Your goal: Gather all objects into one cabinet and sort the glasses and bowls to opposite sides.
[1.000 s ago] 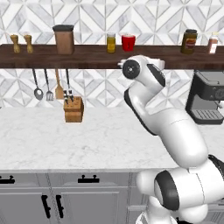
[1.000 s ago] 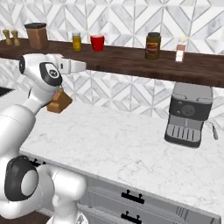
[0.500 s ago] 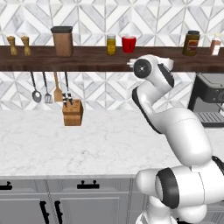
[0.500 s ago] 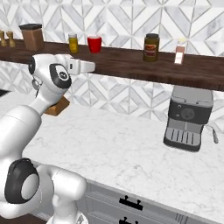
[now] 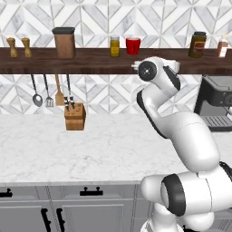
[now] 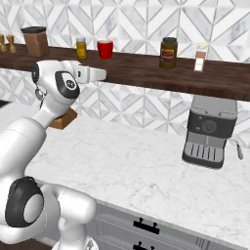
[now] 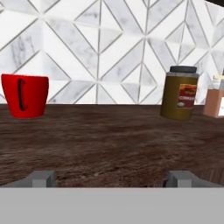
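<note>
A bright red cup (image 5: 132, 45) (image 6: 105, 49) stands on the dark wooden shelf (image 5: 90, 65), beside a yellow-filled jar. In the hand view the red cup (image 7: 25, 95) is at the far left, with a dark handle facing me. My gripper (image 7: 112, 178) is open, its tips wide apart with nothing between them. It is level with the shelf edge, in front of the shelf and to the right of the cup. From the right base view the gripper (image 6: 102, 74) sits just below the cup. The beige tumbler, blue cup and brown bowl are out of view.
Along the shelf stand a brown canister (image 5: 64, 43), a yellow jar (image 5: 114, 46), a dark labelled jar (image 7: 179, 92) and a shaker (image 7: 214, 101). On the marble counter are a knife block (image 5: 74, 115) and a coffee machine (image 6: 210, 131). Utensils (image 5: 45, 90) hang under the shelf.
The arm has swung to the right and the base has rolled a little closer to the shelf, the hand staying level with the shelf edge. The gripper holds nothing.
</note>
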{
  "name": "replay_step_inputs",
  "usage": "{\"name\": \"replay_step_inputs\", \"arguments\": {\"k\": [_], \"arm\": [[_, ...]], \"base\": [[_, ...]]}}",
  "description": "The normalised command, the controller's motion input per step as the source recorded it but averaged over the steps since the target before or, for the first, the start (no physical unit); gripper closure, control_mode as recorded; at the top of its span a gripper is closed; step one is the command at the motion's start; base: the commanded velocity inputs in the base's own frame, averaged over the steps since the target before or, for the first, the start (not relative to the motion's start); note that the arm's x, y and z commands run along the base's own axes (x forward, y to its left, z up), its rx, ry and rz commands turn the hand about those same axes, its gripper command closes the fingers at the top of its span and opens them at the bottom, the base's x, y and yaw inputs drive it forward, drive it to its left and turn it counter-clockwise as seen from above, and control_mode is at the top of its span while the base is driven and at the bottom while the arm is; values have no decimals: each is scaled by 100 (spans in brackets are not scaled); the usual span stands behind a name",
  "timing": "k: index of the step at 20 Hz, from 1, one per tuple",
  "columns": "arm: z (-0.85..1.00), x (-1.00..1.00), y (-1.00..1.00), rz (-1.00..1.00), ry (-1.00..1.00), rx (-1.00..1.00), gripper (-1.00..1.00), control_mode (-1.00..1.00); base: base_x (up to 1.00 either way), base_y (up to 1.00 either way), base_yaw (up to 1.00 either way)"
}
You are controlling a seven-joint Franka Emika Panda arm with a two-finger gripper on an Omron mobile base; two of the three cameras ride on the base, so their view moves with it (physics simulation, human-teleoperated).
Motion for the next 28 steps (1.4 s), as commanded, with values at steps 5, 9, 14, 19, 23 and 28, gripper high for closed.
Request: {"name": "replay_step_inputs", "arguments": {"k": [5, 9, 14, 19, 23, 28], "arm": [[0, 0, 0, 0, 0, 0, -100, 100], [0, 0, 0, 0, 0, 0, -100, 100], [0, -1, 5, 0, -11, -4, -100, -100], [15, 1, 18, 0, -14, -2, -100, -100], [24, 7, 21, 0, -10, 0, -100, -100], [3, 0, 18, 1, -1, -1, -100, -100]], "base": [[0, 0, 0], [0, 0, 0], [0, 0, 0], [0, 0, 0], [0, 0, 0], [0, 0, 0]]}}
